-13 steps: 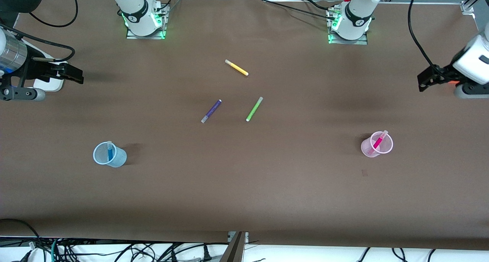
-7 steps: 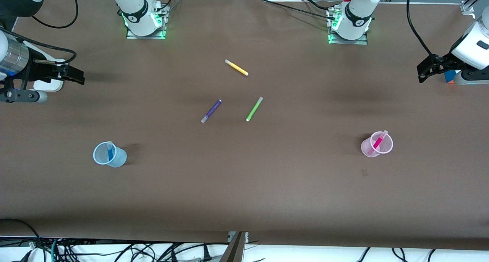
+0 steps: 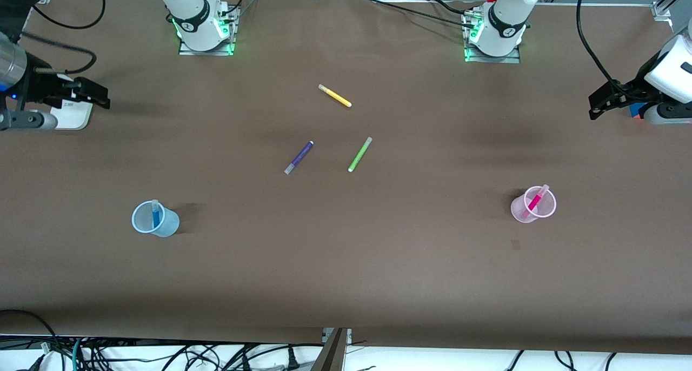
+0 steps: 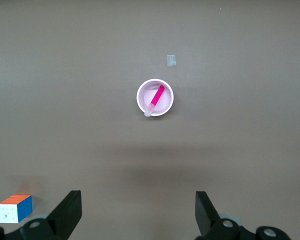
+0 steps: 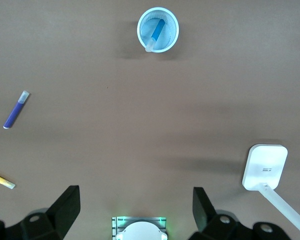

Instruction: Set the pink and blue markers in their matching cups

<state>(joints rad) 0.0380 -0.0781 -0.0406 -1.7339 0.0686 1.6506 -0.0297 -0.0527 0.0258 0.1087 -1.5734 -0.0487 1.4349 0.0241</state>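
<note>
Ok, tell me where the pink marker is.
The pink marker stands tilted inside the pink cup, toward the left arm's end of the table, nearer the front camera than the green marker.

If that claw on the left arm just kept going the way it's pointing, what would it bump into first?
Probably only the bare brown table. The left gripper hangs open, aimed down. Its wrist view shows only tabletop between its fingers; the pink cup holding the pink marker lies farther ahead, though depth is unclear.
</note>
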